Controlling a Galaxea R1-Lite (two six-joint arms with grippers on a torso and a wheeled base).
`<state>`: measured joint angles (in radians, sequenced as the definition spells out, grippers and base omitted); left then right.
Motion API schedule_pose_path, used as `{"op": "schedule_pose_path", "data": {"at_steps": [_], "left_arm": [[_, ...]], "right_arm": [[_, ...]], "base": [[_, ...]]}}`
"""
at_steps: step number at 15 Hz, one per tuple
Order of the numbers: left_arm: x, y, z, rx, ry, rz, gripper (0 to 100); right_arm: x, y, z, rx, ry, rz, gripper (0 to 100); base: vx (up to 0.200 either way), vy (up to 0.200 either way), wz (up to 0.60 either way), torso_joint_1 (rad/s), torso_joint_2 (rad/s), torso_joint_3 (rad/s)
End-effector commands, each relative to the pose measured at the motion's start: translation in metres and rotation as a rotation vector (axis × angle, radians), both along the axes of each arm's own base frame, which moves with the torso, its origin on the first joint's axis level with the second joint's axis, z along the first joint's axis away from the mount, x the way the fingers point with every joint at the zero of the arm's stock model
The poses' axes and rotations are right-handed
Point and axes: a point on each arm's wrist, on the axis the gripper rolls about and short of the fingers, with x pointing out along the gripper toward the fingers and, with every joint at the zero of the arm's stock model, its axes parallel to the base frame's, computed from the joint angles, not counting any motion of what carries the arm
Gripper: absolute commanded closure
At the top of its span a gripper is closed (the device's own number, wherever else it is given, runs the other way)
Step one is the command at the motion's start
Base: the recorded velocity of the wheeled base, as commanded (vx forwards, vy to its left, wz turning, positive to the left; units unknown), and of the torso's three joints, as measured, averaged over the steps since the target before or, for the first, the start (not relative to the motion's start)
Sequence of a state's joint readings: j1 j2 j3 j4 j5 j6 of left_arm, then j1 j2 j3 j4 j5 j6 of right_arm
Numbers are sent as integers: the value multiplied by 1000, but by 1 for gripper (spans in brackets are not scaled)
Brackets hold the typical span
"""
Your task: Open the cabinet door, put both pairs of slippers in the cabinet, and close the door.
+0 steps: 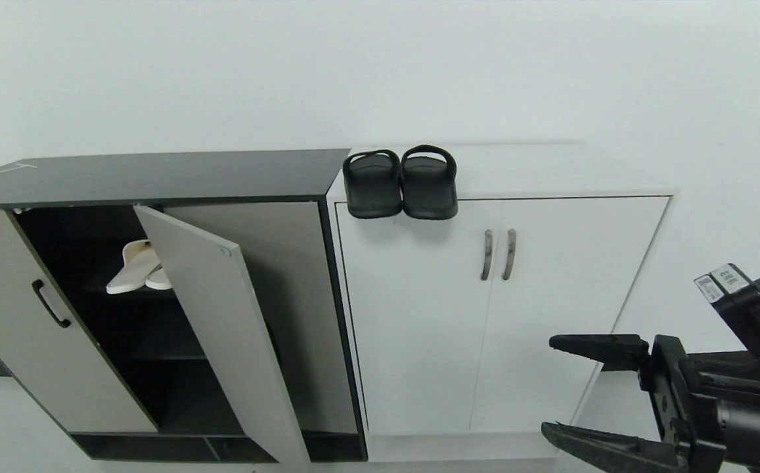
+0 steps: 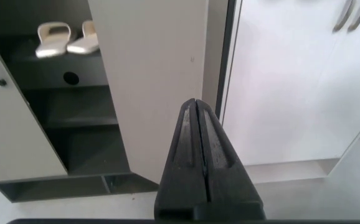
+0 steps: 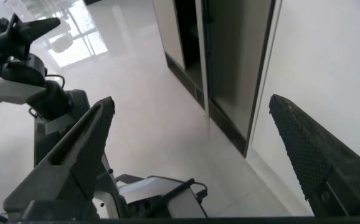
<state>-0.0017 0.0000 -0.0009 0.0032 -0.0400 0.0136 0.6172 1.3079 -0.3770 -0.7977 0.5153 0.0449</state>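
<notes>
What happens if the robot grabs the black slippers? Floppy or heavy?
Probably light and slightly bendy, not floppy: the black slippers look thick and moulded. They overhang the edge of the white cabinet, so a nudge might tip them off.

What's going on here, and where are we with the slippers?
The dark cabinet has its doors open, and the white slippers lie on a shelf inside. The black slippers sit on top of the white cabinet beside it, overhanging its front edge. Neither hand holds anything: the right hand is open, low in front of the white cabinet, and the left hand is shut, pointing at an open door.
</notes>
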Motion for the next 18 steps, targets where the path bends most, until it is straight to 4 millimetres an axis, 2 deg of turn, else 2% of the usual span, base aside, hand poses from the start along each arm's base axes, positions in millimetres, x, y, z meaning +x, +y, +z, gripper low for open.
{"op": "schedule_pose_path", "data": {"at_steps": [1, 7, 15, 18], "left_arm": [[0, 0, 0, 0, 2, 0, 100], [0, 0, 0, -1, 2, 0, 100], [0, 0, 0, -1, 1, 0, 100], [0, 0, 0, 2, 1, 0, 100]], "right_arm": [[-1, 0, 1, 3, -5, 1, 0], [6, 4, -7, -23, 32, 0, 0], [7, 5, -9, -28, 37, -6, 0], [8, 5, -9, -29, 38, -13, 0]], "base": [[0, 0, 0, 203, -481, -276], [0, 0, 0, 216, -499, -280], [0, 0, 0, 249, -534, -288], [200, 0, 0, 80, -160, -84]]}}
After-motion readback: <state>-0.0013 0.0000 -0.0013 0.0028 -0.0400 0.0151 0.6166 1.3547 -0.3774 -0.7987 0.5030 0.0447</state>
